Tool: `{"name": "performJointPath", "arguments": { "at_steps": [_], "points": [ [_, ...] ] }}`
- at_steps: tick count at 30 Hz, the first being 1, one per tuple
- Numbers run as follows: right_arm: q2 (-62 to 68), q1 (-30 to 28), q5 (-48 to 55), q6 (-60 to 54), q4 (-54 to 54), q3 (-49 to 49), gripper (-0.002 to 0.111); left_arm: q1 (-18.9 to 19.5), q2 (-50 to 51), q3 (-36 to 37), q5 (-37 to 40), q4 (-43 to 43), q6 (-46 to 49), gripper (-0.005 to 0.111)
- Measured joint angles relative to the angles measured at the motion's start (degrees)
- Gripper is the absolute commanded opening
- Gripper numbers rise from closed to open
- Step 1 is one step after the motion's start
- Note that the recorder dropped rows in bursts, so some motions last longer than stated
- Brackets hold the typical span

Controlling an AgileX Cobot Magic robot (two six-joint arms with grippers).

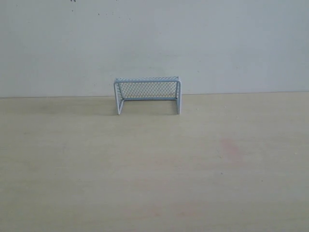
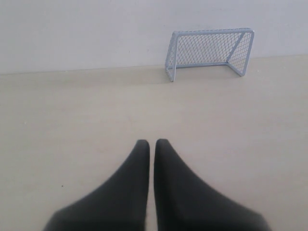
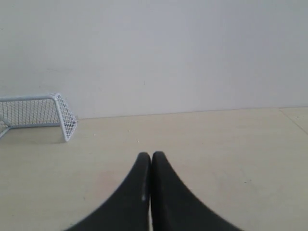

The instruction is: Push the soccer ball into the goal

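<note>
Goal (image 1: 147, 92) upright at the far edge of the table (image 1: 154, 174); both grippers closed and empty.
Goal stood centred in the exterior view, just in front of the wall (image 1: 154, 38); its long axis ran left-right, parallel to the wall; open mouth faced the camera, netted back toward the wall; posts vertical, crossbar level. Left gripper (image 2: 152, 143) hung over bare table, fingers drawn together to a thin slit, nothing between them; left wrist view showed the goal (image 2: 209, 48) well apart from it, mouth turned toward it at an angle. Right gripper (image 3: 151, 155) had its fingertips meeting, holding nothing; the goal (image 3: 33, 111) lay well apart, partly out of frame, side net showing.
</note>
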Motion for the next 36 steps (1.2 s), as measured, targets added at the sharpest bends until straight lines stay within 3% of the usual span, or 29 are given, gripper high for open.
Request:
{"name": "performJointPath", "arguments": {
  "at_steps": [9,30,32,34,36],
  "points": [
    [-5.5,4.4,-0.9,0.0,0.0,3.7,0.0,0.0,0.0,0.0,0.0,0.0,0.0,0.004],
    [-10.7,4.9,-1.6,0.4,-1.3,5.2,0.0,0.0,0.0,0.0,0.0,0.0,0.0,0.004],
    [-10.7,4.9,-0.4,7.4,-11.4,5.2,0.0,0.0,0.0,0.0,0.0,0.0,0.0,0.004],
    [-10.7,4.9,3.3,25.4,-32.0,5.2,0.0,0.0,0.0,0.0,0.0,0.0,0.0,0.004],
    [-10.7,4.9,5.3,40.1,-45.6,5.2,0.0,0.0,0.0,0.0,0.0,0.0,0.0,0.004]
  ]
}}
